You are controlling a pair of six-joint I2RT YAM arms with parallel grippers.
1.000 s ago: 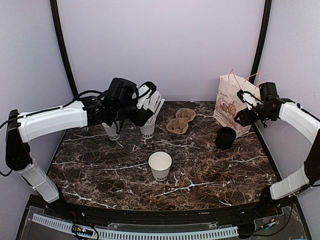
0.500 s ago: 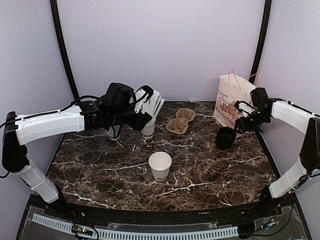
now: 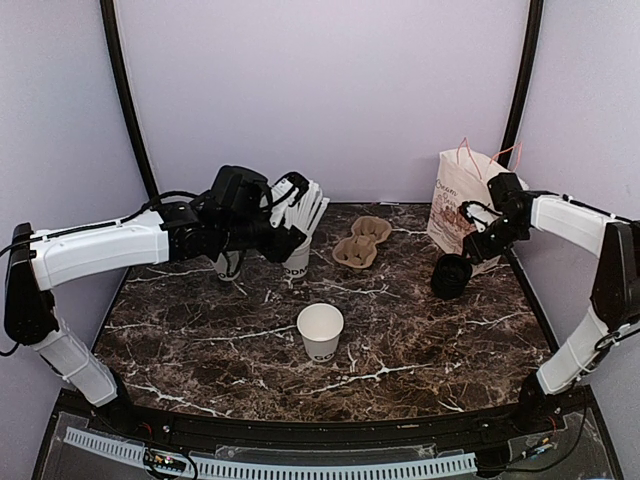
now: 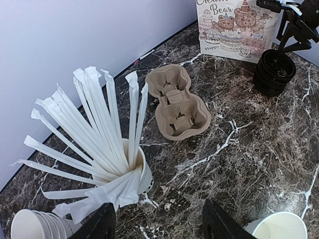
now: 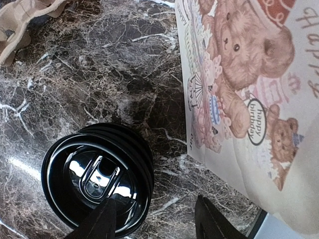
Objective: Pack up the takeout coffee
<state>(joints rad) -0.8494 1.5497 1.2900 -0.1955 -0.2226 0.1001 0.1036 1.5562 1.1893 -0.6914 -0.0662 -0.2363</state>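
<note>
Dark marble tabletop, white veins. Lone white paper cup stands upright mid-tabletop, open-topped, dark lettering low on its side, well apart from both arms. Stack of black lids sits at far right, just in front of the paper bag; the bag is upright, printed with bears, pink handles up. Right gripper hangs directly over the near edge of the lid stack, fingers apart, nothing clamped; from the wrist view one finger overlaps the stack's rim, the other sits over bare marble beside the bag. Contact with the lids cannot be told. Top lid is glossy, with a raised sip tab at its centre. Left gripper is just left of centre, fingers apart high above the tabletop, holding nothing. Just ahead of it is the straw cup, white wrapped straws fanning out. Stacked cups stand to its left side, upright. Brown pulp cup carrier, two wells, rests between the straw cup and the bag.
</note>
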